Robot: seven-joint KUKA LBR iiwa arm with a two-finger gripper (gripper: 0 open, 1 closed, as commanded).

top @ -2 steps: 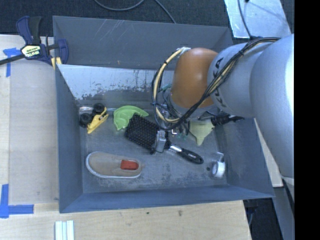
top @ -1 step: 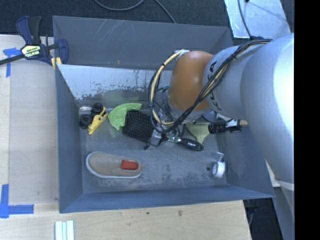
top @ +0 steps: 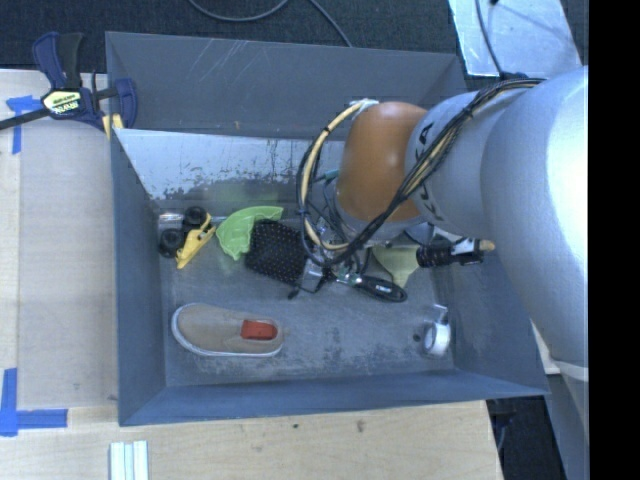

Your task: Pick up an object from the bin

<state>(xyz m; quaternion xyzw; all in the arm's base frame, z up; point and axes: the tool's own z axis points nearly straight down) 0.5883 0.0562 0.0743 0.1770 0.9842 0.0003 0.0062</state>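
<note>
The end effector (top: 318,271) sits low in the middle of the bin (top: 140,298), just beside a black mesh pad (top: 272,250); whether it is open I cannot tell; a green piece (top: 243,227) lies beside the pad.

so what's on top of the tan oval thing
A small red block sits on the tan oval thing, near its right end; what lies under it is hidden.

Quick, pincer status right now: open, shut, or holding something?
Pincer: cannot be told; it sits low beside the black textured thing mid-bin.
</note>
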